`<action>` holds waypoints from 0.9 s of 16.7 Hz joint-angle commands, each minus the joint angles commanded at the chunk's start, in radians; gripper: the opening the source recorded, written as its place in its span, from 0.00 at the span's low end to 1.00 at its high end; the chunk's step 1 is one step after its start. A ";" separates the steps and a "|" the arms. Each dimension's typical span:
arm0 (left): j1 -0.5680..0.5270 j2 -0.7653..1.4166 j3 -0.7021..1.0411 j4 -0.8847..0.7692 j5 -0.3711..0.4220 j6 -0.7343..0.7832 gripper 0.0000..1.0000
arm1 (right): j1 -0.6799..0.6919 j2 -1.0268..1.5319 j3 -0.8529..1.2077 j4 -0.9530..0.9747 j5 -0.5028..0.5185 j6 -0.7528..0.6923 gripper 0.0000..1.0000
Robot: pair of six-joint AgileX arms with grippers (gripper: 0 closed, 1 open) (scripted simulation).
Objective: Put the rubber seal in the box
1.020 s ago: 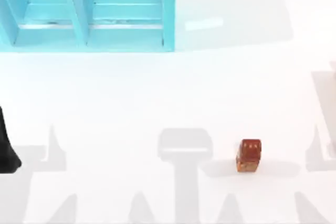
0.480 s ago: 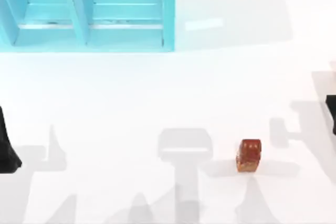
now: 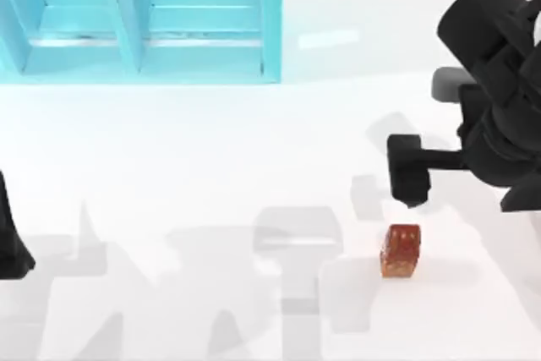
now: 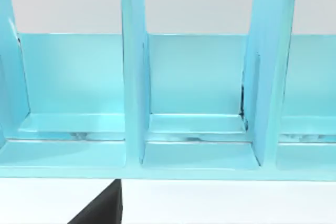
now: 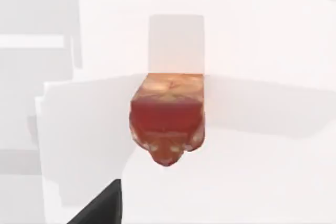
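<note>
2 arms at the table (image 3: 211, 150). My right gripper (image 3: 410, 182) hangs above the right half, just behind the seal (image 3: 401, 250) and apart from it, holding nothing; I cannot tell how wide its fingers stand. Seal sits upright on the table, front right of centre, well apart from the box (image 3: 144, 19) at back left. Left arm (image 3: 10, 238) parked at left edge.

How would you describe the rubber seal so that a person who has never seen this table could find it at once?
Start from the big light-blue box at the far left of the white table, then look to the near right part of the table. There, just below the right gripper, stands the rubber seal. It is the one small glossy reddish-brown block with orange speckles.
</note>
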 joint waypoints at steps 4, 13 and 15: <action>0.000 0.000 0.000 0.000 0.000 0.000 1.00 | 0.072 0.185 0.173 -0.129 -0.004 0.073 1.00; 0.000 0.000 0.000 0.000 0.000 0.000 1.00 | 0.086 0.231 0.203 -0.141 -0.006 0.089 1.00; 0.000 0.000 0.000 0.000 0.000 0.000 1.00 | 0.087 0.249 0.161 -0.084 -0.006 0.088 1.00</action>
